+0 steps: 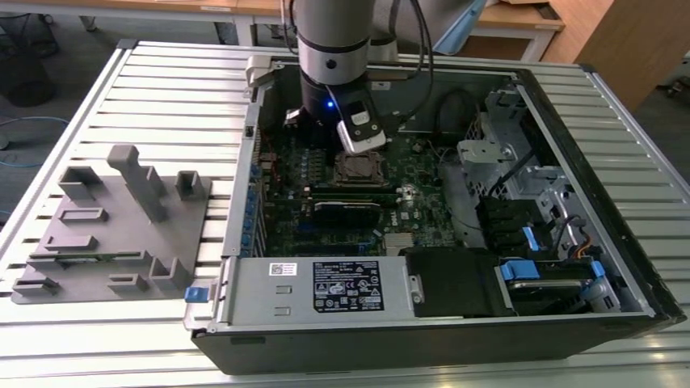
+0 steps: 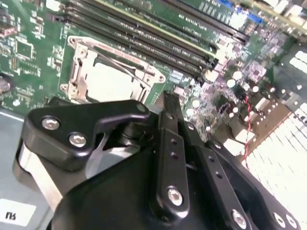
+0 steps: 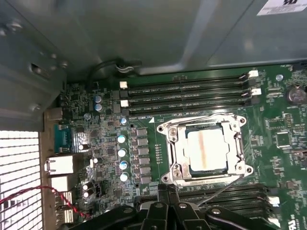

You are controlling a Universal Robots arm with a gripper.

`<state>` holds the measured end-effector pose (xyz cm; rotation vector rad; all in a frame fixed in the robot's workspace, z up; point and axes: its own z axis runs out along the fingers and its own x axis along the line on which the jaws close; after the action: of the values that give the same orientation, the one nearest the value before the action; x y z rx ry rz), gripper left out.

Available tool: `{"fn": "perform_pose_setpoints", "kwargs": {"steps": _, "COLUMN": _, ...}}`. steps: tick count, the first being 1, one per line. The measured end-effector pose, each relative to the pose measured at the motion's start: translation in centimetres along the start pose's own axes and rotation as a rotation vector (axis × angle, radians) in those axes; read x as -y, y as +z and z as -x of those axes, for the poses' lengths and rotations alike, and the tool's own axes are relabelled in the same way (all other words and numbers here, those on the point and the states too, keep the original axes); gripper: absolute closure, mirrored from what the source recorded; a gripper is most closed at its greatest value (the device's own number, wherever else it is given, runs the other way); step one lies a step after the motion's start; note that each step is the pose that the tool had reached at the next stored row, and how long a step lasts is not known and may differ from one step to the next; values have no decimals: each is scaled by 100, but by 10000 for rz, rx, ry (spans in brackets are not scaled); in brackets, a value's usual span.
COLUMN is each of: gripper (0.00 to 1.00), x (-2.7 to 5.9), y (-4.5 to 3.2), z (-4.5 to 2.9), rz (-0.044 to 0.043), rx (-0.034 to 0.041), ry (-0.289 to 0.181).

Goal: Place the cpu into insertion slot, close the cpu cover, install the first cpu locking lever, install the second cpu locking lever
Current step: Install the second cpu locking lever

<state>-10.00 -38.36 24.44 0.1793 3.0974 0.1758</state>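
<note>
The insertion slot [image 3: 206,149] sits in the green board, with the cpu [image 3: 205,148] lying flat in it, its silver-grey top showing. The cpu cover [image 3: 178,152] lies down around the chip as a silvery frame. A thin wire locking lever [image 3: 220,190] angles away from the socket's corner toward my fingers; another wire lever [image 3: 192,118] runs along the socket's far edge. My gripper [image 3: 168,194] hovers just beside the socket, shut and holding nothing. The second wrist view shows the cpu [image 2: 112,81] in its cover [image 2: 79,72] beyond the gripper [image 2: 170,108]. In the exterior view the gripper [image 1: 361,145] hangs over the slot [image 1: 356,168].
Long black memory slots [image 3: 187,96] flank the socket on both sides. The open computer case wall [image 1: 250,162] and a power supply [image 1: 323,284] surround the board. A grey fixture block [image 1: 108,226] lies on the slatted table at the exterior view's left.
</note>
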Motion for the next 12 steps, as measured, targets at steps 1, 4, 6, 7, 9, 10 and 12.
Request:
{"fn": "perform_pose_setpoints", "kwargs": {"steps": 1, "gripper": 90, "x": -2, "y": -19, "z": 1, "rz": 1, "rx": 0, "ry": 0}}
{"fn": "perform_pose_setpoints", "kwargs": {"steps": 4, "gripper": 90, "x": -11, "y": -91, "z": 4, "rz": 0, "rx": 0, "ry": 0}}
{"fn": "perform_pose_setpoints", "kwargs": {"steps": 6, "gripper": 90, "x": -12, "y": -103, "z": 4, "rz": 2, "rx": 1, "ry": 0}}
{"fn": "perform_pose_setpoints", "kwargs": {"steps": 7, "gripper": 90, "x": -12, "y": -103, "z": 4, "rz": 1, "rx": 0, "ry": 0}}
{"fn": "perform_pose_setpoints", "kwargs": {"steps": 9, "gripper": 90, "x": -12, "y": -104, "z": 7, "rz": 0, "rx": -1, "ry": -1}}
{"fn": "perform_pose_setpoints", "kwargs": {"steps": 10, "gripper": 90, "x": -14, "y": -104, "z": 24, "rz": -3, "rx": -14, "ry": 0}}
{"fn": "perform_pose_setpoints", "kwargs": {"steps": 12, "gripper": 90, "x": -21, "y": -100, "z": 85, "rz": -5, "rx": -38, "ry": 4}}
